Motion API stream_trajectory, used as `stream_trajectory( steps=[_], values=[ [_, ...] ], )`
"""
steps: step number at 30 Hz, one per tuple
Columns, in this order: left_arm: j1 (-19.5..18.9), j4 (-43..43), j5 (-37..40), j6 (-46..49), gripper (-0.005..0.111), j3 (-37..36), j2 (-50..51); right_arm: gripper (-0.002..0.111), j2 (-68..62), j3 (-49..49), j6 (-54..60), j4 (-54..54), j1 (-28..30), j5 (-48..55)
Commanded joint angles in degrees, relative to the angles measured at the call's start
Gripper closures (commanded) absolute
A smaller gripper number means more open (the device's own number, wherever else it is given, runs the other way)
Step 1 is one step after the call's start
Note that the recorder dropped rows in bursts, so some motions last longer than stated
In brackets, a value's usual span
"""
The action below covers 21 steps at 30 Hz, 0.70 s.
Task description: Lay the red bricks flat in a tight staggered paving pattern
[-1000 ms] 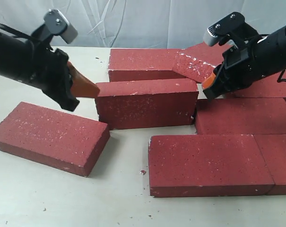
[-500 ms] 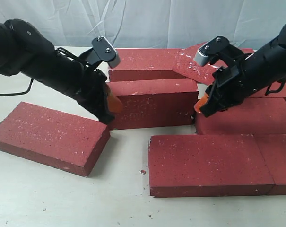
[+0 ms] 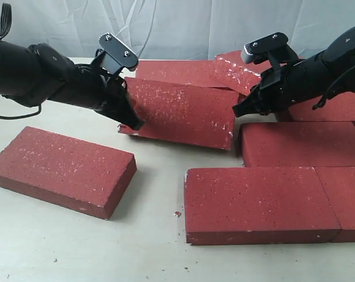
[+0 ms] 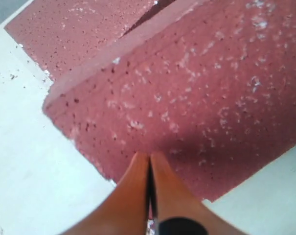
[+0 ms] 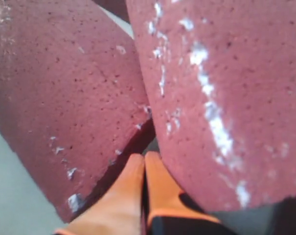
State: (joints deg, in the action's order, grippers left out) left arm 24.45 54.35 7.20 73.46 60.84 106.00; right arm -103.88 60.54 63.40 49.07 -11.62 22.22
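A wrinkled white cloth (image 3: 183,29) hangs behind the pale table (image 3: 60,241) I am working over, and dark-red bricks (image 3: 283,211) lie across it, all thick slabs with rough, white-speckled faces. The middle brick (image 3: 180,114) is tilted, its big speckled face turned toward the outside camera and its lower long edge down at the table. My left gripper (image 3: 129,120) is at that brick's left end; on the left wrist camera its orange fingers (image 4: 135,178) are pressed together with the tips against the brick's face. My right gripper (image 3: 240,110) is at the brick's upper right corner, fingers (image 5: 160,183) also together, tips in the dark gap between two bricks. Behind sits a flat back brick (image 3: 177,69) and an angled brick (image 3: 236,71) with whitish scuffs. A lone brick (image 3: 63,170) lies flat well apart at the left; at the right, a front brick (image 3: 247,197) touches a corner brick (image 3: 344,200), with another flat brick (image 3: 303,144) just behind them.
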Motion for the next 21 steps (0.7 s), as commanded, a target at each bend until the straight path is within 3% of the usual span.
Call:
stream_trajectory(
  steps=[1,6,14,18,21],
  values=[
    [0.1,1.0,-2.0,-0.2,0.107,0.2,0.0,0.109,-1.0,0.4,0.3,3.4,0.2,-6.6],
    [-2.2,-0.2,-2.7,-0.2,0.107,0.2,-0.6,0.109,-1.9,0.4,0.3,4.2,0.2,-7.4],
    [-9.1,1.5,2.0,-3.4,0.107,0.2,-2.0,0.109,2.5,3.0,0.3,3.4,0.2,16.1],
    [-11.4,1.6,6.5,-4.0,0.107,0.2,0.0,0.109,1.3,3.0,-0.1,-4.2,0.2,16.5],
    [-11.2,1.4,7.1,-4.0,0.107,0.6,1.8,0.109,-1.2,3.3,-1.3,-3.9,-0.2,17.7]
  ],
)
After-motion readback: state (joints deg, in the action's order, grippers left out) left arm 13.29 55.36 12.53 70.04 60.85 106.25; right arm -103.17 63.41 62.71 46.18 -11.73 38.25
